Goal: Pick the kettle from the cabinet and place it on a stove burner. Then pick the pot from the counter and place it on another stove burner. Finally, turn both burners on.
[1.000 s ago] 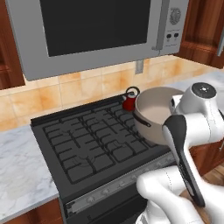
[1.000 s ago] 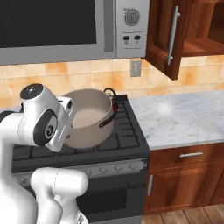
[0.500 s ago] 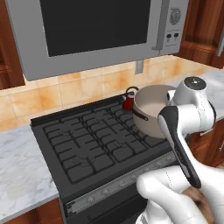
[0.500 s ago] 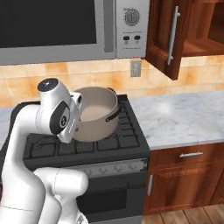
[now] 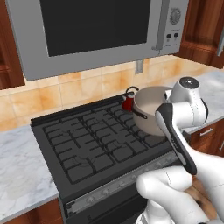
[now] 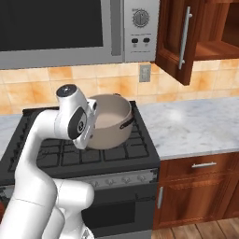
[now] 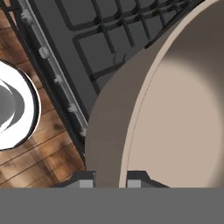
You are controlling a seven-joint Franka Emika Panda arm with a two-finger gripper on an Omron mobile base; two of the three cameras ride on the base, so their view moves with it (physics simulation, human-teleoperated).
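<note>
- Over the right side of the cooktop (image 5: 100, 144), we have the pot (image 6: 112, 122) held by its rim: in the hand view the two fingertips (image 7: 87, 181) straddle the pot wall, one outside and one inside, so we read the gripper (image 7: 110, 183) as clenched on the pot's rim.
- We judge a rim pinch was chosen because the pot is wide and lidless; the wall is thin enough for narrow jaws, while the dark side handle (image 6: 127, 124) sits off to the side.
- Whether the pot's base touches the grate or hangs just above it, we cannot tell; in the right base view it looks level over the right-hand burners.
- Just behind the pot, at the back right of the cooktop, the kettle (image 5: 129, 99) stands on a rear burner, so we judge that step done and the pot is bound for another burner in front of it.
- Beside the stove, the countertop (image 6: 196, 128) lies to the right, with the cabinet (image 6: 176, 39) door swung open above it.
- Our arm rises from the base, bends over the front of the stove and reaches in from the front edge, with the wrist turned so the hand looks down along the pot wall toward the knob strip (image 7: 57, 78).
</note>
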